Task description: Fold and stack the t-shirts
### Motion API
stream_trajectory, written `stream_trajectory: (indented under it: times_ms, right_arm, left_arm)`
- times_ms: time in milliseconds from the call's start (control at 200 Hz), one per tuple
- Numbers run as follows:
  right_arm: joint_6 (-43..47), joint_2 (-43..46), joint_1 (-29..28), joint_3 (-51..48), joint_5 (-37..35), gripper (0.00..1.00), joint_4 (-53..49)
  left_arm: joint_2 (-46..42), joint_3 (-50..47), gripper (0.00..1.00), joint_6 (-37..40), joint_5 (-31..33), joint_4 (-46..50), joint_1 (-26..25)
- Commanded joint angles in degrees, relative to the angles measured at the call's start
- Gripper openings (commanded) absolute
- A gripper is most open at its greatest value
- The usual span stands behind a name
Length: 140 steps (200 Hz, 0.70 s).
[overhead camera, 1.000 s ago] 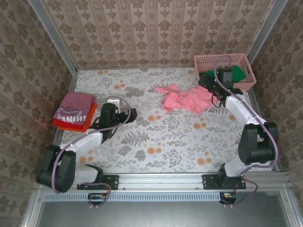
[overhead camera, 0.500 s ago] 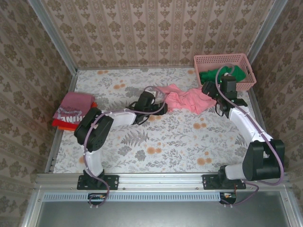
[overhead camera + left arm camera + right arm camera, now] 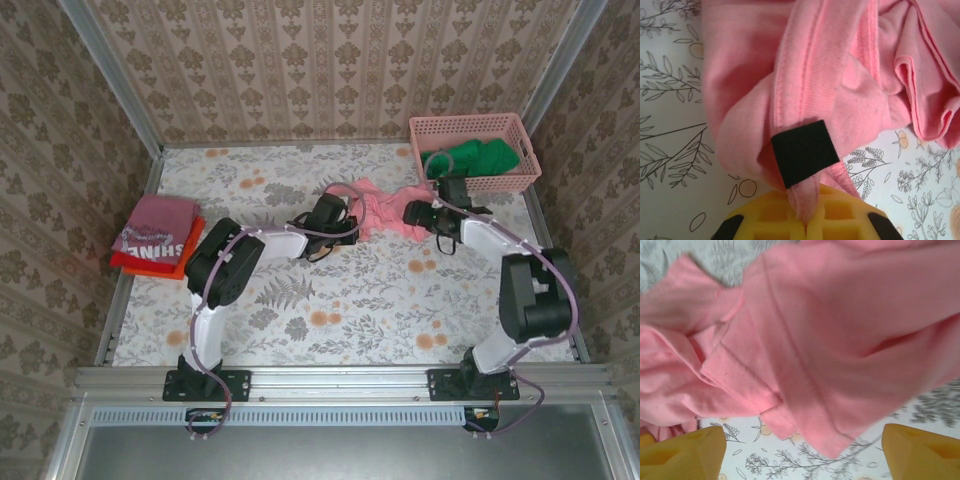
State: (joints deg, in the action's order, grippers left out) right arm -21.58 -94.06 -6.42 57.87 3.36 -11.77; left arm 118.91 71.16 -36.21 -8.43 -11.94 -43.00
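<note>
left claw (image 3: pixel 805 219) pinched tight on pink shirt (image 3: pixel 840 75) hem, right claw (image 3: pixel 802 452) wide open over it, folded red shirt (image 3: pixel 160 215) lettering looks like "SHINE"

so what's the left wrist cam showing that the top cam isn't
left wrist: close-up of the left fingers shut on a fold of the pink shirt. top: the basket holding green cloth, folded shirts stacked far left, and the right arm at the pink shirt's other end. both: pink shirt on the floral table.
</note>
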Motion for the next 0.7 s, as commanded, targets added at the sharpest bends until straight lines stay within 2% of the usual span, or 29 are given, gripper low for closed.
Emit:
stream_trajectory:
  times_ms: [0, 125, 275, 390, 475, 595, 695]
  right_arm:
    - [3.3, -4.02, -3.79, 6.48, -3.0, 0.76, -2.27]
    - [3.47, -9.87, -6.5, 11.45, -5.63, 0.63, -2.53]
    - [2.9, -16.6, -7.52, 17.3, -5.8, 0.59, -4.68]
    - [2.12, -20.15, -7.74, 20.56, -6.5, 0.5, -6.28]
    - [1.97, -21.16, -7.73, 22.7, -7.32, 0.34, -8.37]
    - [2.07, -17.95, -7.37, 22.28, -8.07, 0.0, -8.48]
    - [2.09, -12.44, -6.66, 20.37, -8.86, 0.0, -7.36]
  left_arm:
    - [-0.67, -0.16, 0.0, 0.69, 0.08, 0.53, 0.63]
    - [-1.66, -1.37, 0.0, 0.84, 0.51, 0.36, 1.02]
    - [-2.1, -2.17, 0.0, 0.75, 0.44, 0.09, 0.99]
    - [-2.36, -2.41, 0.0, 0.98, 0.25, 0.18, 1.04]
    - [-2.67, -2.51, 0.0, 1.27, 0.34, 0.28, 1.24]
    - [-3.62, -3.29, 0.0, 1.7, 0.76, 0.04, 1.57]
    - [-4.86, -4.49, 0.0, 1.76, 1.17, -0.68, 2.17]
